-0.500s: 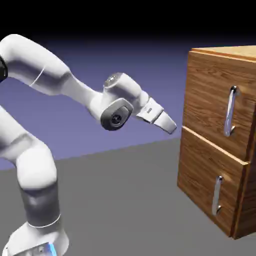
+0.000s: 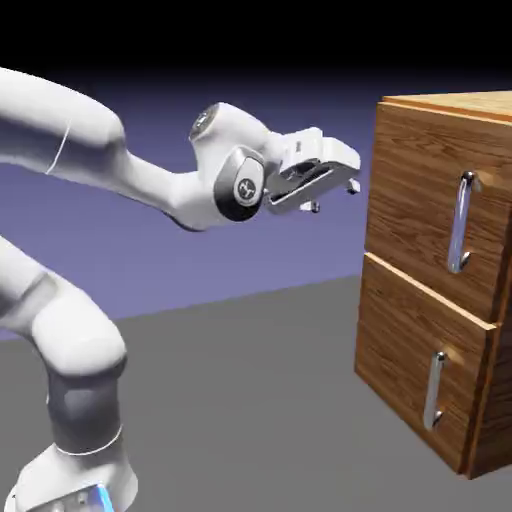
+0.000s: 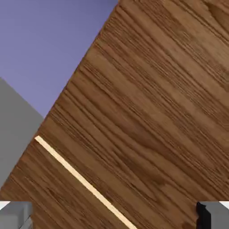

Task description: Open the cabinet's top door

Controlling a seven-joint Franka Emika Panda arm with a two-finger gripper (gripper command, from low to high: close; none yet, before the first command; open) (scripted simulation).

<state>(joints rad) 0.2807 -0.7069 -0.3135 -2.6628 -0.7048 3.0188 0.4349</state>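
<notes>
The brown wood-grain cabinet (image 2: 400, 290) stands at the exterior view's right. Its top door (image 2: 415, 190) is flush and carries a long vertical silver bar handle (image 2: 460, 222). My gripper (image 2: 333, 198) hovers open just left of the cabinet's upper front edge, level with the top door and well short of the handle, holding nothing. In the hand view the top door's wood (image 3: 152, 103) fills most of the frame. A pale seam (image 3: 85, 183) runs diagonally across it, and my fingertips (image 3: 15, 215) sit far apart at the bottom corners. No handle shows there.
The lower panel (image 2: 405, 365) with its shorter handle (image 2: 434, 390) sits below the top door. Grey table (image 2: 240, 400) lies between my base and the cabinet. The hand view also shows the violet backdrop (image 3: 44, 40) and a strip of table (image 3: 13, 129).
The hand has risen, moved right toward the cabinet and rotated. It pointed down and right before and now points level at the top door.
</notes>
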